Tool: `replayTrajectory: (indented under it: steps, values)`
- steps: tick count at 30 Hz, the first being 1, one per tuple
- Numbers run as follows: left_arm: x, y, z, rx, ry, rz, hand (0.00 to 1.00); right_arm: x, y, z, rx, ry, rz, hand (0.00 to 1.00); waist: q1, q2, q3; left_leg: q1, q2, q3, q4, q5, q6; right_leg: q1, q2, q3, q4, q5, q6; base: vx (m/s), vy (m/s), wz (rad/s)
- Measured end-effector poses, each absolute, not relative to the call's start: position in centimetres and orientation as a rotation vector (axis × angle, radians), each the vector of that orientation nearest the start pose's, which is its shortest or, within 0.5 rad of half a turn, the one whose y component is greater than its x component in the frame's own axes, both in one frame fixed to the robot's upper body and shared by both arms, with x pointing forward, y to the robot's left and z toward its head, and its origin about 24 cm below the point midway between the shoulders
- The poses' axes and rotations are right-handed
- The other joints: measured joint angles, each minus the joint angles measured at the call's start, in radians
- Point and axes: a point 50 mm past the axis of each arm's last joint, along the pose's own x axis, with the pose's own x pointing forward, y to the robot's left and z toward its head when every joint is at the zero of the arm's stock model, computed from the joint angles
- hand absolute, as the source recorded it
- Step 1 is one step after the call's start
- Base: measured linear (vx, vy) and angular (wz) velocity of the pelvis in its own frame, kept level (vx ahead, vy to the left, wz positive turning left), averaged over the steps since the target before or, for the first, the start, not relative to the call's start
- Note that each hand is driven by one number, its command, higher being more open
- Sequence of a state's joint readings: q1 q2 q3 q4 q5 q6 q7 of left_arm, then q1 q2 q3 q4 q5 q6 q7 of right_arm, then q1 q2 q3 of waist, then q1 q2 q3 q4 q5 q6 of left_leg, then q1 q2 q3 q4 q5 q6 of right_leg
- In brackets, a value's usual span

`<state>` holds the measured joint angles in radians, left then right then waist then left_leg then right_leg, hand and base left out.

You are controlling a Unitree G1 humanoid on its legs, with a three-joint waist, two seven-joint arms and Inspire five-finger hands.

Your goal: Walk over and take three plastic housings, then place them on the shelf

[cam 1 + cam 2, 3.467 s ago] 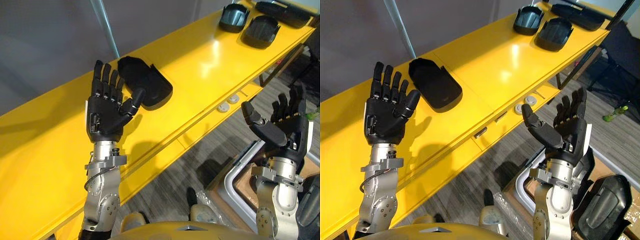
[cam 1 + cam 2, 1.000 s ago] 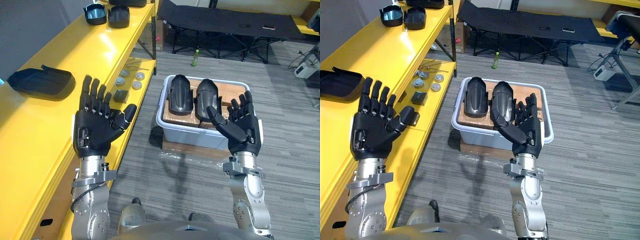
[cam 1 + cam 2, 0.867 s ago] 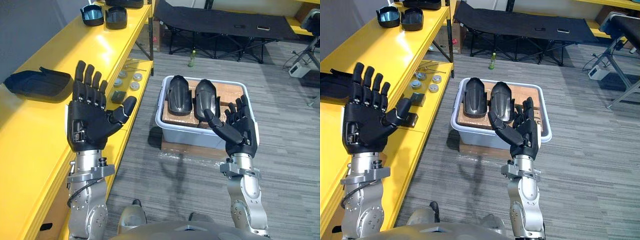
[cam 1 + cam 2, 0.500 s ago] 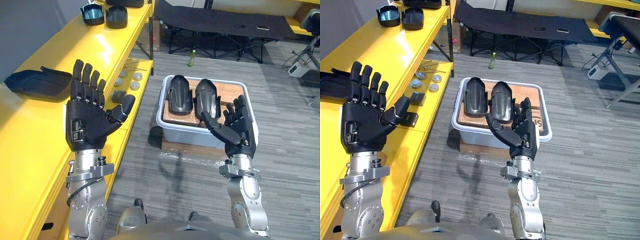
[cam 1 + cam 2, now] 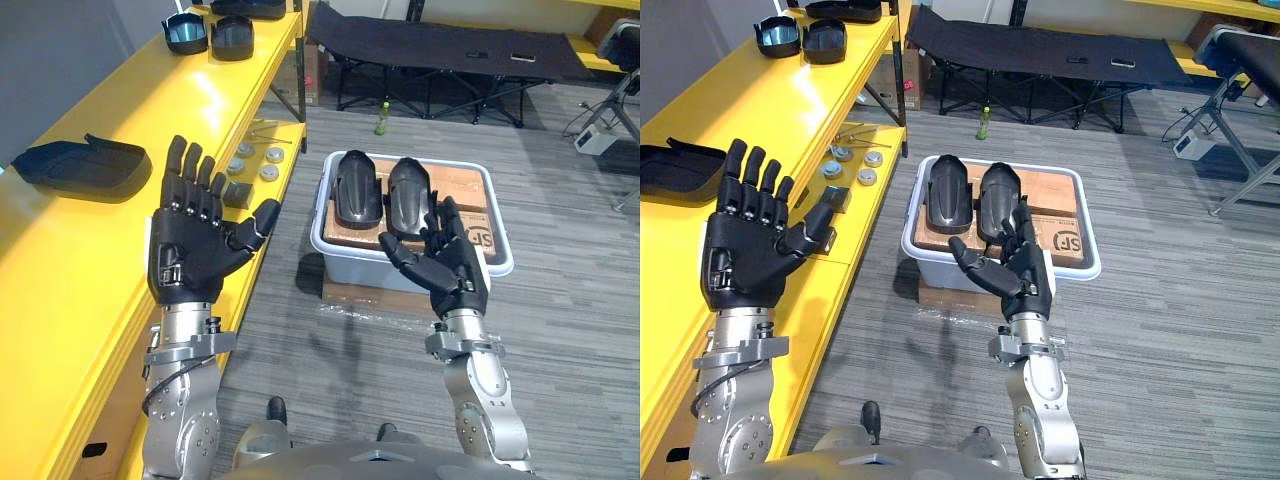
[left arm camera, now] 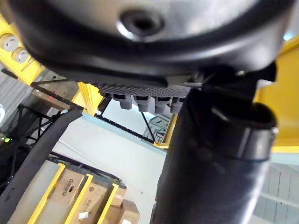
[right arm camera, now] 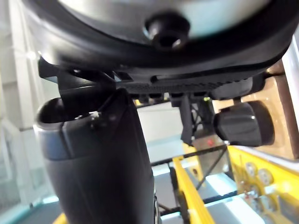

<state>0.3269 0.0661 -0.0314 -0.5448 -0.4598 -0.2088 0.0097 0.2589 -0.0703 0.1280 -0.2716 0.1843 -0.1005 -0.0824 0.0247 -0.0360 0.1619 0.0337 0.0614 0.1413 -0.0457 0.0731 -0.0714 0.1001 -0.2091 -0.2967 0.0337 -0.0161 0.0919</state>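
**Left eye view.** Left hand (image 5: pixel 195 250) is raised at lower left, palm to the camera. Its fingers are straight and spread, and it holds nothing. It shows over the front edge of the yellow shelf (image 5: pixel 130 110).

Right hand (image 5: pixel 450 272) is raised right of centre, palm up, fingers loosely spread, and empty. It shows before the near rim of the grey bin (image 5: pixel 335 245), which sits on a cardboard box on the carpet mid-frame.

Two bin housings (image 5: pixel 357 198) stand side by side in the bin's left half, on cardboard (image 5: pixel 470 215). The right hand's fingertips overlap the right-hand one in the frame; whether they touch it cannot be told.

A shelf housing (image 5: pixel 80 165) lies on the shelf at the left edge, left of the left hand's fingers. Two far housings (image 5: pixel 210 35) sit together at the shelf's far end, upper left.

**Right eye view.** Same layout. Metal discs (image 5: pixel 869 177) lie on the shelf's lower ledge, between the left hand and the bin. A green bottle (image 5: pixel 985 122) stands on the carpet above the bin, just below a black cot (image 5: pixel 1040 45) that runs across the top.

**Left wrist view.** The hand's dark bulk runs along the top, with its thumb (image 6: pixel 215 163) at lower right. The fingers (image 6: pixel 140 100) are a short, straight row. Nothing is gripped.

**Right wrist view.** The bulk runs along the top, with the thumb (image 7: pixel 103 163) at lower left. The fingers (image 7: pixel 177 95) are uncurled and nothing is held.
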Motion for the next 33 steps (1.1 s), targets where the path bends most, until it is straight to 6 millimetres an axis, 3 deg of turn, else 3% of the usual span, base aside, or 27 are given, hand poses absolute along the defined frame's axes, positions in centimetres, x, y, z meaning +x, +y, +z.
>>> replayTrajectory:
  steps: [4,6,8,10,12,13,15,18,19,21,22,23,24,25,26,27,28,29,30,31,32,33]
  values:
    - [18.0,17.4,11.7,-0.354,-0.429,0.001,1.00,20.4,-13.7,5.8,0.138,-0.104,-0.010,1.00,0.003,-0.020,-0.002,0.003,0.003,0.020,-0.001,0.003,0.000,-0.044,-0.008,0.019,0.058,-0.039,-0.011,-0.05,0.001,-0.15]
    - [18.0,17.5,11.7,-0.309,-0.429,0.005,1.00,21.1,-13.4,6.1,0.144,-0.118,-0.015,1.00,0.001,-0.038,0.003,-0.047,0.011,0.032,0.111,-0.055,-0.003,-0.075,-0.013,0.037,0.102,-0.051,-0.028,-0.03,0.004,-0.24]
    - [18.0,17.6,11.6,-0.274,-0.421,0.010,1.00,21.6,-12.9,5.9,0.143,-0.111,-0.003,1.00,0.005,-0.041,0.007,-0.087,0.038,0.044,0.238,-0.123,-0.010,-0.099,-0.006,0.038,0.149,-0.035,-0.023,-0.02,0.006,-0.52]
    - [18.0,17.7,11.6,-0.251,-0.412,0.012,1.00,21.7,-12.5,5.5,0.147,-0.094,0.022,1.00,0.008,-0.021,0.012,-0.111,0.077,0.044,0.339,-0.188,-0.003,-0.104,0.024,0.030,0.151,0.005,-0.051,-0.07,0.054,-0.76]
    - [18.2,17.9,11.7,-0.225,-0.415,-0.008,1.00,21.6,-11.9,5.6,0.146,-0.101,0.054,1.00,0.002,-0.014,0.018,-0.159,0.105,0.048,0.425,-0.251,0.008,-0.117,0.037,0.060,0.111,0.038,-0.035,-0.11,0.140,-0.66]
    - [18.2,17.8,11.7,-0.226,-0.415,-0.016,1.00,21.6,-11.9,5.7,0.143,-0.109,0.056,1.00,0.002,-0.004,0.024,-0.170,0.109,0.048,0.437,-0.259,0.011,-0.133,0.039,0.074,0.122,0.041,-0.034,-0.12,0.179,-0.48]
    - [18.6,17.8,10.5,-0.249,-0.366,-0.028,1.00,22.2,-11.8,5.4,0.122,-0.105,0.071,1.00,0.002,0.031,0.040,-0.164,0.143,0.042,0.456,-0.273,0.018,-0.212,0.030,0.126,0.256,-0.002,-0.090,-0.13,0.180,-0.21]
    - [18.7,17.5,9.7,-0.278,-0.329,-0.061,1.00,22.2,-12.0,5.5,0.117,-0.117,0.078,1.00,0.001,0.042,0.043,-0.170,0.160,-0.019,0.481,-0.285,0.000,-0.233,0.013,0.197,0.278,0.001,-0.085,-0.03,-0.043,0.46]
    - [18.7,17.5,9.6,-0.287,-0.322,-0.066,1.00,22.2,-12.0,5.6,0.124,-0.128,0.091,1.00,-0.002,0.042,0.043,-0.178,0.160,-0.071,0.496,-0.294,-0.014,-0.226,0.023,0.246,0.281,-0.001,-0.082,0.04,-0.243,0.98]
    - [18.7,17.5,9.6,-0.308,-0.319,-0.071,1.00,22.1,-11.8,6.0,0.136,-0.142,0.115,1.00,-0.005,0.036,0.040,-0.193,0.157,-0.147,0.528,-0.311,-0.048,-0.205,0.038,0.305,0.308,-0.033,-0.037,0.05,-0.319,1.07]
    - [18.7,17.7,9.6,-0.323,-0.316,-0.069,1.00,22.0,-11.7,6.0,0.148,-0.143,0.141,1.00,0.001,0.013,0.030,-0.191,0.143,-0.182,0.526,-0.311,-0.078,-0.191,0.030,0.295,0.326,-0.085,-0.005,0.07,-0.425,0.93]
    - [18.7,17.8,9.4,-0.354,-0.309,-0.053,1.00,22.2,-11.7,6.1,0.146,-0.147,0.174,1.00,0.007,0.013,0.018,-0.183,0.145,-0.214,0.499,-0.295,-0.113,-0.177,0.022,0.243,0.344,-0.175,0.073,0.13,-0.573,0.92]
    - [18.5,17.9,9.0,-0.390,-0.290,-0.015,1.00,22.2,-11.7,6.1,0.129,-0.147,0.189,1.00,0.014,0.019,0.000,-0.155,0.170,-0.234,0.422,-0.272,-0.115,-0.177,0.040,0.198,0.349,-0.196,0.036,0.14,-0.469,0.60]
    - [18.5,17.9,8.9,-0.403,-0.284,-0.003,1.00,22.2,-11.7,6.2,0.128,-0.151,0.191,1.00,0.020,0.022,-0.002,-0.149,0.177,-0.233,0.414,-0.260,-0.078,-0.178,0.044,0.184,0.349,-0.202,0.023,0.14,-0.343,0.38]
    - [18.2,17.7,8.5,-0.435,-0.262,0.017,1.00,22.4,-12.1,6.3,0.105,-0.155,0.203,1.00,0.024,0.040,-0.006,-0.148,0.176,-0.232,0.504,-0.231,-0.030,-0.172,0.064,0.163,0.344,-0.204,-0.012,0.15,-0.272,0.31]
    - [18.2,17.5,8.2,-0.448,-0.250,0.020,1.00,22.4,-12.3,6.4,0.099,-0.155,0.203,1.00,0.017,0.054,-0.009,-0.155,0.185,-0.219,0.530,-0.226,-0.015,-0.157,0.077,0.143,0.332,-0.199,-0.019,0.19,-0.347,0.63]
    - [18.1,17.3,7.9,-0.465,-0.231,0.015,1.00,22.5,-12.7,6.3,0.084,-0.147,0.192,1.00,-0.002,0.066,-0.006,-0.185,0.211,-0.208,0.558,-0.187,0.022,-0.120,0.101,0.102,0.302,-0.191,-0.026,0.25,-0.396,0.58]
    - [18.1,17.0,7.7,-0.471,-0.219,0.012,1.00,22.5,-13.1,6.2,0.070,-0.136,0.187,1.00,0.001,0.073,-0.002,-0.201,0.235,-0.192,0.595,-0.155,0.034,-0.087,0.122,0.087,0.269,-0.181,-0.042,0.22,-0.292,0.57]
    - [18.1,16.8,7.4,-0.463,-0.205,-0.003,1.00,22.5,-13.3,6.1,0.056,-0.128,0.183,1.00,0.002,0.080,0.011,-0.239,0.266,-0.165,0.675,-0.123,0.013,-0.021,0.148,0.066,0.203,-0.164,-0.061,0.17,-0.196,0.24]
    - [18.1,16.7,7.2,-0.462,-0.196,-0.013,1.00,22.5,-13.4,6.0,0.055,-0.126,0.179,1.00,0.002,0.081,0.021,-0.245,0.264,-0.158,0.713,-0.130,-0.005,0.010,0.154,0.061,0.177,-0.159,-0.067,0.19,-0.157,0.20]
    - [17.9,16.3,6.7,-0.466,-0.170,-0.042,1.00,22.2,-13.9,5.8,0.056,-0.117,0.148,1.00,0.007,0.081,0.024,-0.254,0.231,-0.127,0.743,-0.188,-0.050,0.053,0.159,0.058,0.131,-0.150,-0.079,0.21,-0.120,0.04]
    - [17.7,15.9,6.5,-0.472,-0.161,-0.068,1.00,22.0,-14.3,5.6,0.056,-0.115,0.114,1.00,0.009,0.088,0.020,-0.252,0.178,-0.120,0.676,-0.233,-0.070,0.062,0.155,0.060,0.109,-0.147,-0.080,0.20,-0.073,-0.02]
